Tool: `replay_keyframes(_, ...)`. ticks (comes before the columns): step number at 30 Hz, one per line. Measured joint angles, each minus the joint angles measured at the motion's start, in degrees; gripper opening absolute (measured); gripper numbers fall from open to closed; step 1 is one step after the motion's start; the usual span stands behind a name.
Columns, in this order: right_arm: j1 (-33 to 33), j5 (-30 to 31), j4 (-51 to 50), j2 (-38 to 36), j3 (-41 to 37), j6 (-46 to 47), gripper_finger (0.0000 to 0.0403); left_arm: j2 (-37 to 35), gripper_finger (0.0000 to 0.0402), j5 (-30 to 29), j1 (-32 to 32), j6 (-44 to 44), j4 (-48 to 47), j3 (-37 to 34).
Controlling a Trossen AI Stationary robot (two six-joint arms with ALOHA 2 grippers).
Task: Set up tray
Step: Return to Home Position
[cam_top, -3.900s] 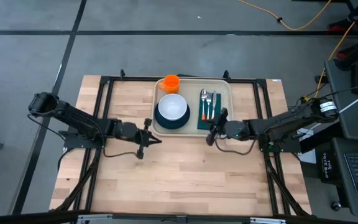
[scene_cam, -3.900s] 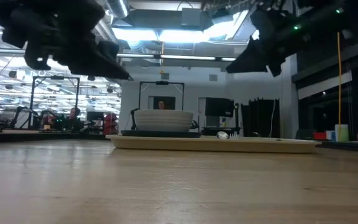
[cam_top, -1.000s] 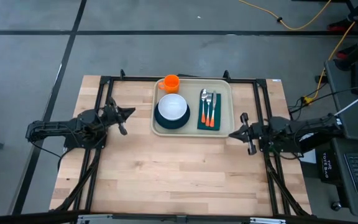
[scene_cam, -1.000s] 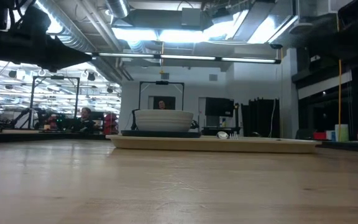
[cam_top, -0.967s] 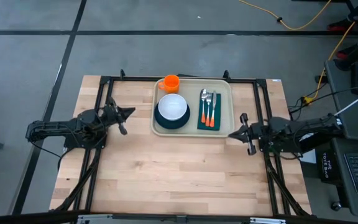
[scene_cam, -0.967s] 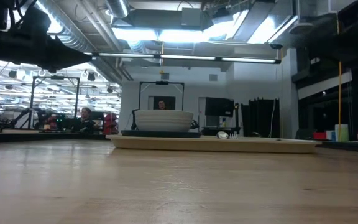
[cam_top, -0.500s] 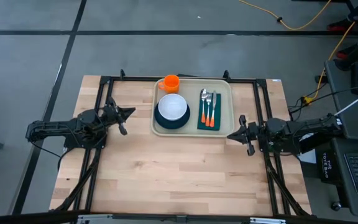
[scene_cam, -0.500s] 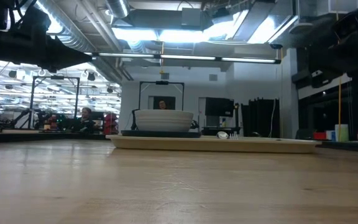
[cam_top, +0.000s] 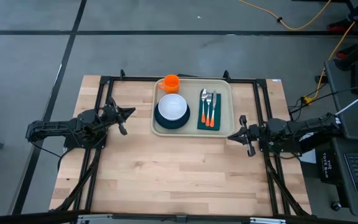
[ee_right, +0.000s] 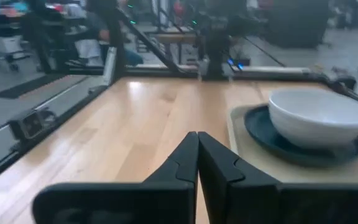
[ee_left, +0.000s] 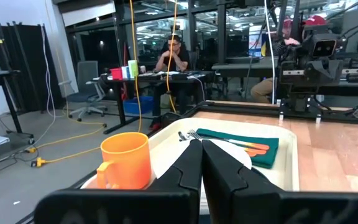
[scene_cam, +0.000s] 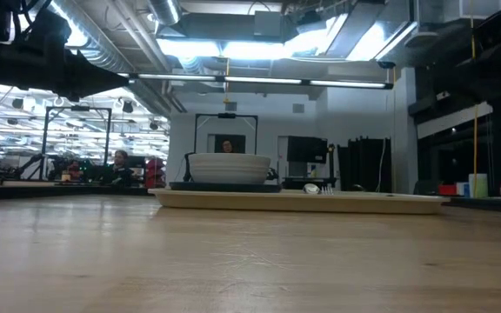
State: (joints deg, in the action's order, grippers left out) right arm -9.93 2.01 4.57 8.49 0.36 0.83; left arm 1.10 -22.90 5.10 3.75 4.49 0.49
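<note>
I see the tray (cam_top: pixel 192 132) far-centre, long axis left-right, fully laid. My left gripper (cam_top: pixel 127 113) sits apart to its left. My right gripper (cam_top: pixel 234 135) is nearer, just off its near-right corner. Both are clenched on nothing, tips aimed at the tray. Homing should mean backing straight away.

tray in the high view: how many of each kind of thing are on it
cup: 1
bowl: 1
plate: 1
napkin: 1
cutlery pieces: 3
total on the tray: 7
</note>
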Motion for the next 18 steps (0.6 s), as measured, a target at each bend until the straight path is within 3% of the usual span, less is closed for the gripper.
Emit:
replay_keyframes(8, -0.53, -0.98, -0.4, -4.25, 0.0, 1.86, 0.0016, 0.0, 0.0002, 0.04, 0.0, 0.0, 0.0, -0.02)
replay_keyframes(13, -0.58, -4.63, -2.93, -8.41, 0.0, 1.9, 0.0016, 0.0, 0.0005, 0.03, 0.0, 0.0, -0.01, -0.02)
replay_keyframes(18, -0.55, -4.32, -3.22, -7.31, 0.04, 2.42, 0.0016, 0.02, 0.0003, 0.06, 0.0, 0.0, -0.15, -0.02)
